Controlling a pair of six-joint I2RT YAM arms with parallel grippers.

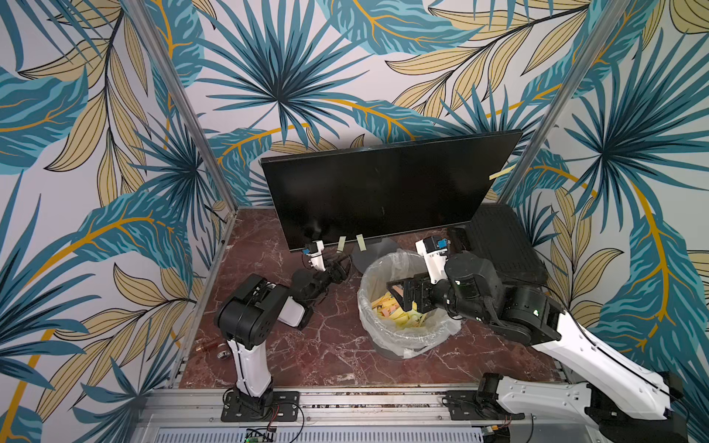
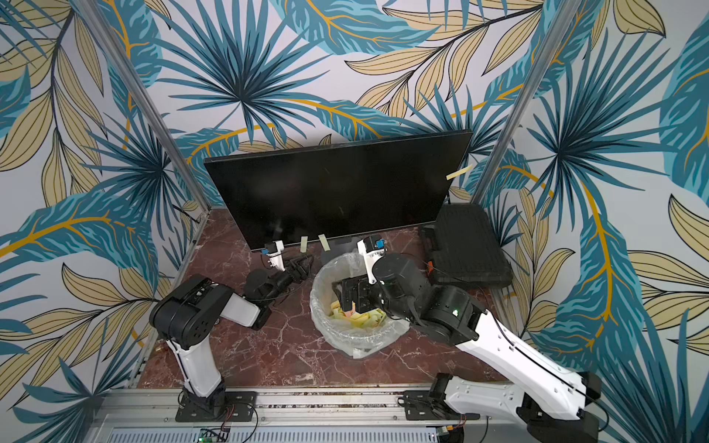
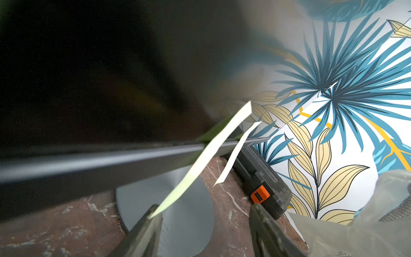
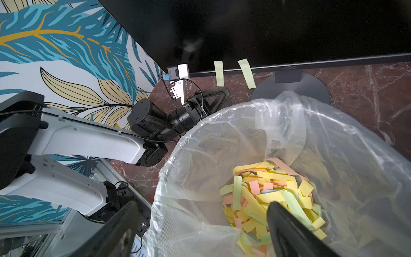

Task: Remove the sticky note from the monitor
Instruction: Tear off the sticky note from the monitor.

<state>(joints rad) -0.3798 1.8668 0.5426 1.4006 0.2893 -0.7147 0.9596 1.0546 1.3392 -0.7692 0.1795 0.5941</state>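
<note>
The left pincer [image 1: 340, 267] is sitting low near the back edge of the desk [image 1: 333, 353], just under the bottom edge of the monitor [image 1: 383, 188]. Its jaws are standing apart, released, with nothing clamped. In the left wrist view the sticky note [image 3: 200, 160] is hanging off that bottom edge, and its lower tip is brushing one of the fingers [image 3: 144, 233], while the other finger is staying well clear of it. A second sticky note [image 3: 235, 151] is dangling just beside the first, touched by nothing. A third sticky note [image 1: 500, 172] is poking out from the monitor's right edge, high up.

The right pincer [image 4: 203, 203] is hovering over the bin [image 1: 383, 337] in the middle of the desk, jaws spread wide and gripping nothing. The bin is wearing a clear plastic liner, and coloured paper strips [image 4: 266, 200] are lying heaped inside. The monitor is standing along the back edge on its round grey base [image 4: 311, 86]. A black case [image 1: 498, 245] is lying in the back right corner.
</note>
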